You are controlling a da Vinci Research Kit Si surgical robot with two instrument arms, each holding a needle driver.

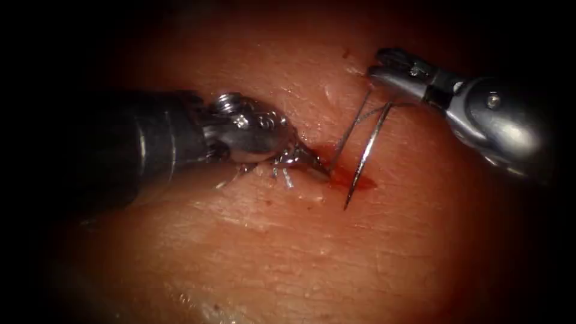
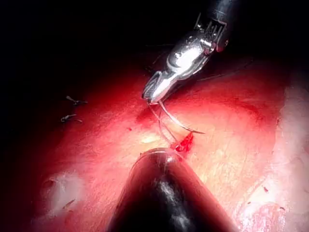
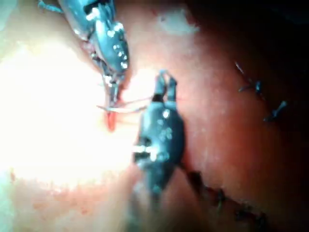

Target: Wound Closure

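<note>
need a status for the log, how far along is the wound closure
Done: stitches already sit left of the open cut. In hand: the right tool holds the needle near its thread end, tip at the cut; the left tool grips tissue. Left: the red, open stretch.

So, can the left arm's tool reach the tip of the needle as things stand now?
Probably yes. The left tool sits at the cut, just left of the needle. The needle's tip is near the red fluid, with only the thread between. The right tool holds the needle's other end.
</note>
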